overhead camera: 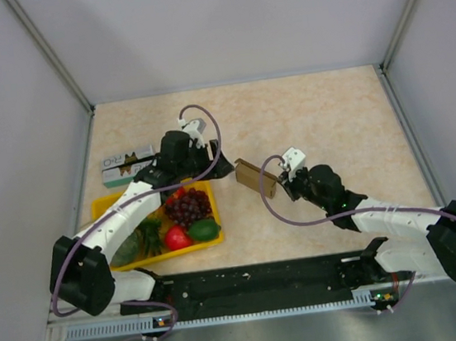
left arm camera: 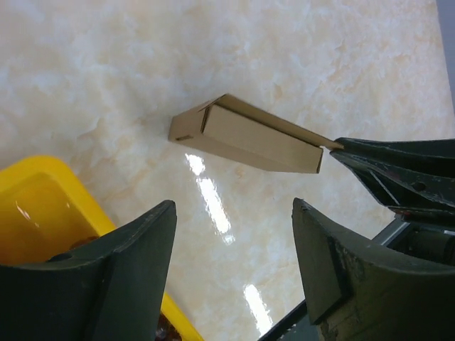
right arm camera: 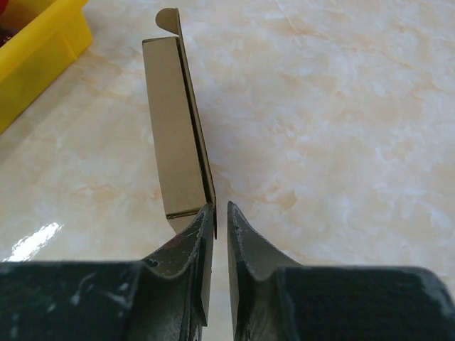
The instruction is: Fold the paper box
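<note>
The paper box (overhead camera: 254, 177), brown and folded into a flat narrow shape, stands on its long edge on the table between the two arms. In the right wrist view the paper box (right arm camera: 173, 124) runs away from my right gripper (right arm camera: 220, 209), whose jaws are open by a thin gap. The box's near edge reaches in between the fingertips. My left gripper (left arm camera: 233, 213) is open wide and empty, short of the paper box (left arm camera: 249, 136). From above, the left gripper (overhead camera: 220, 163) is just left of the box and the right gripper (overhead camera: 282, 182) just right of it.
A yellow tray (overhead camera: 103, 206) with grapes, a red fruit and green vegetables lies at the left front, under the left arm. Its corner shows as yellow tray (left arm camera: 32, 192) and yellow tray (right arm camera: 39, 53) in the wrist views. A green-and-white carton (overhead camera: 124, 168) lies behind it. Grey walls enclose the table.
</note>
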`<state>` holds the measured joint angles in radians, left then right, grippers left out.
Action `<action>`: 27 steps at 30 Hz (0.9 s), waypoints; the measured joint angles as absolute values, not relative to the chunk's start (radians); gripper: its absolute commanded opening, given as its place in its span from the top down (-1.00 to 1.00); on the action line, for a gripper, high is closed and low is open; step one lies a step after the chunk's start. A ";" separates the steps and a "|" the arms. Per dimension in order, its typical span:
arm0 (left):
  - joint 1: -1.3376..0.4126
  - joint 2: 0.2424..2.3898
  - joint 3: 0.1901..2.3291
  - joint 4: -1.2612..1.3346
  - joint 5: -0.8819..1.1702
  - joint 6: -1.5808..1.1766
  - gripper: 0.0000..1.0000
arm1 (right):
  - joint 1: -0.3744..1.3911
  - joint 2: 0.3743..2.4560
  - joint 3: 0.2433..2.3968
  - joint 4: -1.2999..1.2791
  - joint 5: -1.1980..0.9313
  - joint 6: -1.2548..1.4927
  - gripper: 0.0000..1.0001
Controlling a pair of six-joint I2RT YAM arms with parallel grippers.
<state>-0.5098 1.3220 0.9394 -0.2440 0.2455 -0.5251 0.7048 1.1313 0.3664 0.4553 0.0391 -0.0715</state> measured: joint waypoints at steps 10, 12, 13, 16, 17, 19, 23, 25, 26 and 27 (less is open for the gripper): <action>-0.509 1.517 1.234 -0.343 0.337 -0.195 -0.35 | 0.705 1.132 0.396 0.382 0.045 -0.059 0.56; -0.509 1.592 1.316 -0.387 0.347 -0.130 -0.30 | 0.705 1.134 0.422 0.370 0.037 -0.054 0.54; -0.509 1.628 1.349 -0.409 0.356 -0.098 -0.23 | 0.705 1.135 0.434 0.366 0.033 -0.051 0.52; -0.508 1.702 1.397 -0.453 0.383 -0.006 -0.22 | 0.705 1.135 0.458 0.353 0.017 -0.041 0.49; -0.505 1.713 1.397 -0.466 0.397 0.028 -0.20 | 0.705 1.135 0.463 0.350 0.009 -0.039 0.48; -0.500 1.720 1.390 -0.487 0.427 0.086 -0.15 | 0.705 1.135 0.468 0.342 -0.009 -0.031 0.46; -0.485 1.720 1.385 -0.495 0.501 0.191 0.03 | 0.705 1.141 0.477 0.321 -0.028 -0.017 0.44; -0.478 1.720 1.386 -0.494 0.539 0.226 0.15 | 0.704 1.141 0.482 0.308 -0.034 0.005 0.42; -0.476 1.721 1.386 -0.495 0.555 0.241 0.19 | 0.704 1.141 0.488 0.296 -0.036 0.021 0.37; -0.472 1.725 1.386 -0.495 0.570 0.252 0.21 | 0.703 1.140 0.494 0.282 -0.039 0.038 0.32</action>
<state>-0.4725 1.7248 1.3857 -0.4950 0.5705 0.2523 0.7029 1.1397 0.4938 0.2821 -0.0395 0.0383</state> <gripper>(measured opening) 0.439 0.285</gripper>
